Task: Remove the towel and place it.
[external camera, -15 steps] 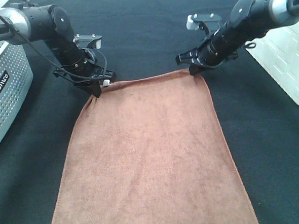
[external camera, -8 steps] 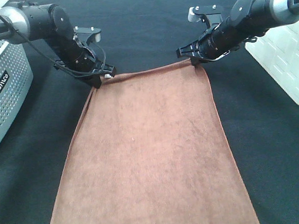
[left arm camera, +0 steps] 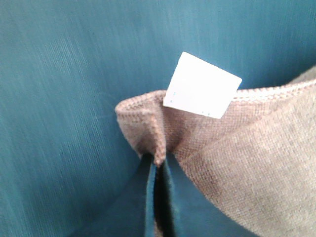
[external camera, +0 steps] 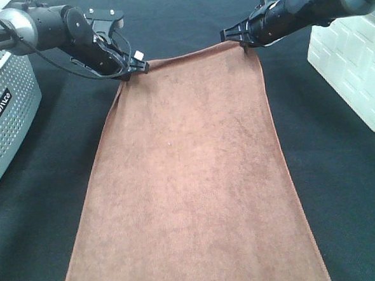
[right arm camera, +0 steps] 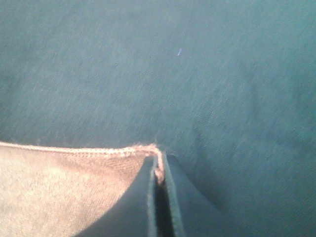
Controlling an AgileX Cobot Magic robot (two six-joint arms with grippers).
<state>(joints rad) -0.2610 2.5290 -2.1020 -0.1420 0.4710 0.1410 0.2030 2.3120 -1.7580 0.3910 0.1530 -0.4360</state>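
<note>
Black cloth (external camera: 186,19) covers the whole table you are working over, dark and matte from edge to edge. On it lies the towel (external camera: 190,178), reddish-brown and long, running from the near edge of the overhead view up to the two arms; its far short edge is raised and pulled taut between them, while the rest drapes down and spreads wider toward you.

At the left edge of the overhead view you have a grey perforated basket (external camera: 4,113), well apart from the towel. On the opposite side stands a white bin (external camera: 352,67) with a brick-like pattern, also clear of the towel.

Your left gripper (external camera: 127,73) is clamped on the towel's far left corner — in the left wrist view the two fingers (left arm camera: 136,202) are pressed together with the bunched corner pinched between them. Your right gripper (external camera: 244,41) is clenched on the far right corner in the same way; the right wrist view shows the stitched hem ending right at the tightly closed fingers (right arm camera: 170,202).

A small white tag (left arm camera: 202,85) sticks out from the stitched edge just beside the left grip — it also shows as a white speck in the overhead view.
</note>
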